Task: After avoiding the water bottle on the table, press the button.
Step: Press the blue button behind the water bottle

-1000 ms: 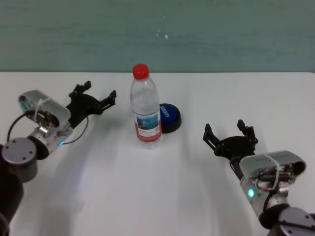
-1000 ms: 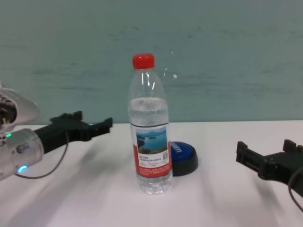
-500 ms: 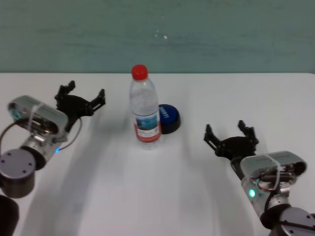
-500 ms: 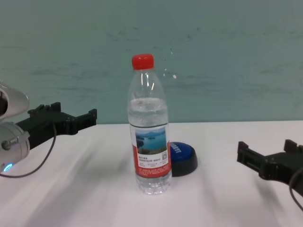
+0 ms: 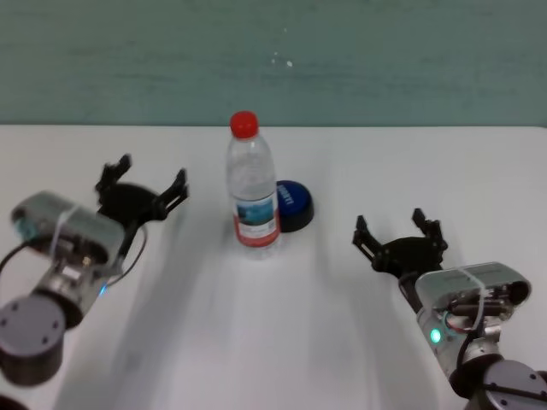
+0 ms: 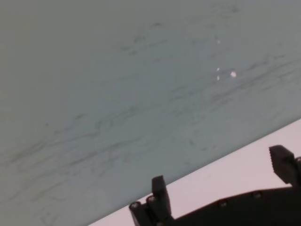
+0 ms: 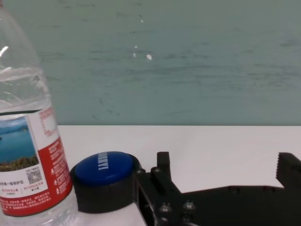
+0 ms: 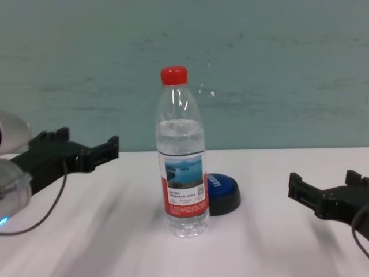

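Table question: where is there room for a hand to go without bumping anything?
Bare table lies in front of the water bottle, between the open left gripper and open right gripper. Bare strips also run behind both grippers by the wall. It is crowded in the middle: the button sits right behind the bottle.

Left gripper (image 5: 143, 181) hovers with fingers spread wide; right gripper (image 5: 400, 233) sits low, likewise spread.
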`<move>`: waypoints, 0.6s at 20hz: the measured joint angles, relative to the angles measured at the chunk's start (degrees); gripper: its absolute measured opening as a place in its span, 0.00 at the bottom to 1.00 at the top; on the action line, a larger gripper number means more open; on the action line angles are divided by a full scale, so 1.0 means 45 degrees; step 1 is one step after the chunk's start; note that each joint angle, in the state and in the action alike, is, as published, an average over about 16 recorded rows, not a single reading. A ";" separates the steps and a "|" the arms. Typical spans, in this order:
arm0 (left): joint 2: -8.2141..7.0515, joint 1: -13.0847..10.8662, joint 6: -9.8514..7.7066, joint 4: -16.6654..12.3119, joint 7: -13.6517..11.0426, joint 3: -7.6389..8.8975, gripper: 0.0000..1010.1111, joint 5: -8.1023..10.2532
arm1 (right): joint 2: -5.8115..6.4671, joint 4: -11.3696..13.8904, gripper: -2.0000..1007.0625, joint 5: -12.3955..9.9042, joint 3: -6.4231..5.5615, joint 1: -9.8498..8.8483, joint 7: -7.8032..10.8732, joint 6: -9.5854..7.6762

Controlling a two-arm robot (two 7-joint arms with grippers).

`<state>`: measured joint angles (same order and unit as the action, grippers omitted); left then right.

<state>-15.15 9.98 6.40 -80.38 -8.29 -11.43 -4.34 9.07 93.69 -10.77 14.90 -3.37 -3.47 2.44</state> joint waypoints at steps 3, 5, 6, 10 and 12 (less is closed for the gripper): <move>0.0040 -0.0634 -0.0037 -0.0696 0.0037 0.0056 0.99 -0.0121 | 0.0000 0.0000 1.00 0.0000 0.0000 0.0000 0.0000 0.0000; 0.0075 -0.1020 -0.0008 -0.1071 0.0028 0.0077 0.99 -0.0175 | 0.0000 0.0000 1.00 0.0000 0.0000 0.0000 0.0000 0.0000; 0.0092 -0.1192 0.0021 -0.1229 0.0015 0.0081 0.99 -0.0198 | 0.0000 0.0000 1.00 0.0000 0.0000 0.0000 0.0000 0.0000; 0.0170 -0.1816 0.0223 -0.1781 -0.0073 0.0065 0.99 -0.0273 | 0.0000 0.0000 1.00 0.0000 0.0000 0.0000 0.0000 0.0000; 0.0211 -0.2077 0.0355 -0.2003 -0.0143 0.0030 0.99 -0.0299 | 0.0000 0.0000 1.00 0.0000 0.0000 0.0000 0.0000 0.0000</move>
<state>-14.20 0.63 8.00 -89.39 -8.93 -11.30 -5.69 9.07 93.69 -10.77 14.90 -3.37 -3.47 2.44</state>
